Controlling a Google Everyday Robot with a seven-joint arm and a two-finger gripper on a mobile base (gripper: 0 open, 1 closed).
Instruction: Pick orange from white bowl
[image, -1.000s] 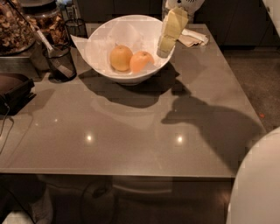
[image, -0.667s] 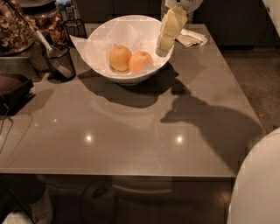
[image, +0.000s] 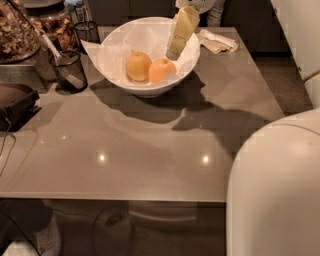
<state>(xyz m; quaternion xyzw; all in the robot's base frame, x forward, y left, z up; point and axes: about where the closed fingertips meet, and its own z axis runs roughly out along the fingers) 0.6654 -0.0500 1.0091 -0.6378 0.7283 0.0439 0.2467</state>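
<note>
Though its top is cropped, end effector (image: 175, 48) hangs near the orange (image: 161, 70).

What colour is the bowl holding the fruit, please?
White, in the camera view; the gripper hangs over the bowl.

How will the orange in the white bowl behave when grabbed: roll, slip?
Round and smooth, so the orange will probably roll on the sloping wall of the white bowl if nudged. It seems to touch the paler fruit, which may block rolling that way. The pincer hovers just beside it, above the bowl.
</note>
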